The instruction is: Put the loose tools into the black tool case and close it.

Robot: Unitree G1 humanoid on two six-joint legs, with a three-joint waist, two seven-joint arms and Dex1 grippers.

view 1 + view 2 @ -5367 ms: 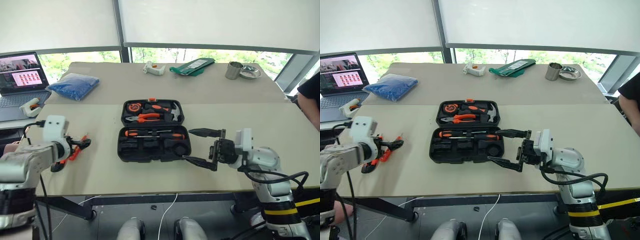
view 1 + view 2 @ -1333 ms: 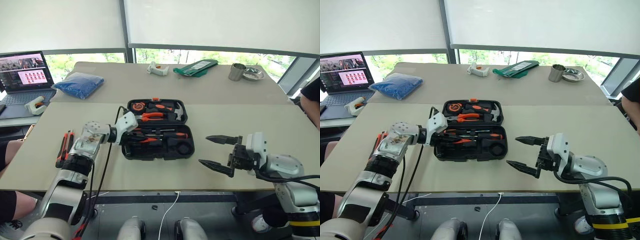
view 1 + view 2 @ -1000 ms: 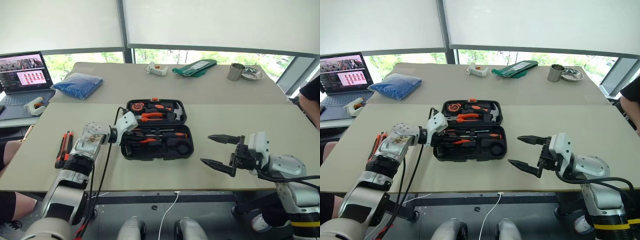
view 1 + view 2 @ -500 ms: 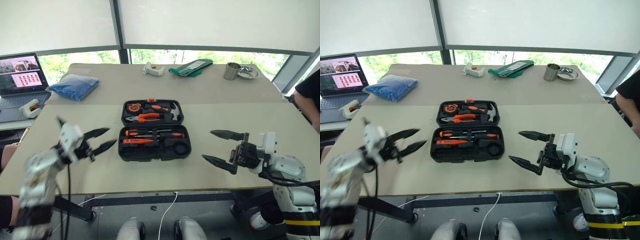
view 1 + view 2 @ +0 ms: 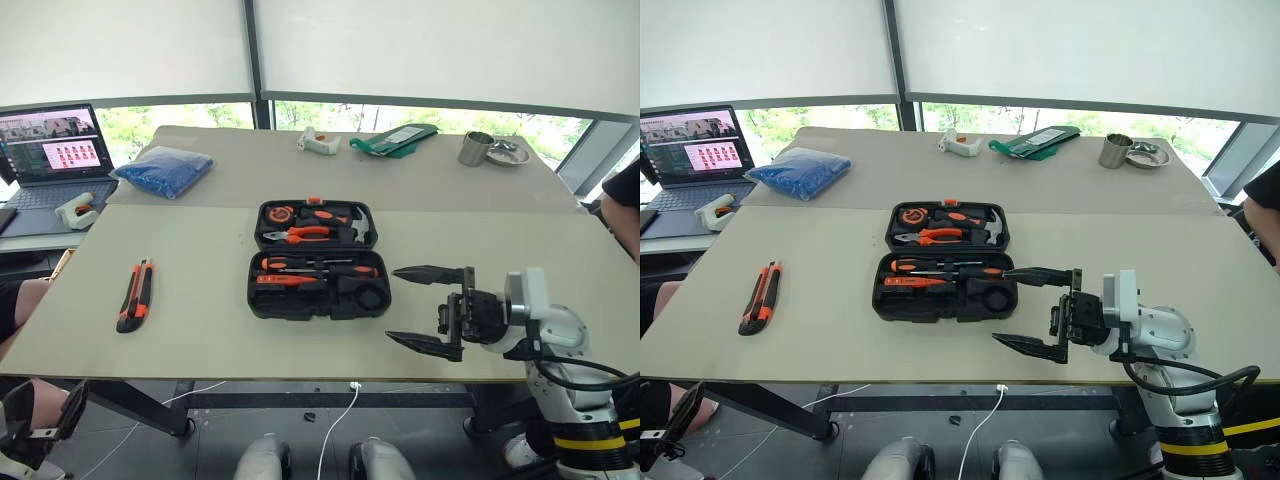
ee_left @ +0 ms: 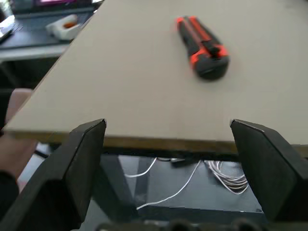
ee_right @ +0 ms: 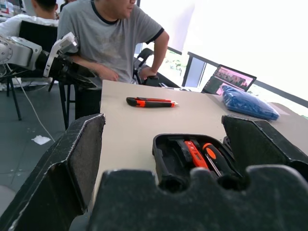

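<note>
1. The black tool case (image 5: 316, 258) lies open flat near the middle of the table (image 5: 200, 330), lid half away from the robot and still holding pliers (image 5: 300, 234), base half nearer with 2 screwdrivers (image 5: 318, 268) already seated in their recesses.
2. The right gripper (image 5: 428, 308) hovers just beside the case's right edge, pointing toward it, with its jaws spread wide and nothing between them; it reads as waiting there to steady or shut the lid later.
3. The utility knife (image 5: 134, 294) lies loose on the table, well apart from the case on its left, so the case cannot be closed yet.
4. In the left wrist view the left gripper (image 6: 168, 159) sits off the near table edge, jaws wide apart and empty, with the knife ahead of them and slightly toward the right finger; this looks like lining up for that pick.
5. A likely hitch: the knife lies flat and low, so the fingers need to straddle its narrow body.
6. A seated person (image 7: 113, 33) is beyond the table's left end.
</note>
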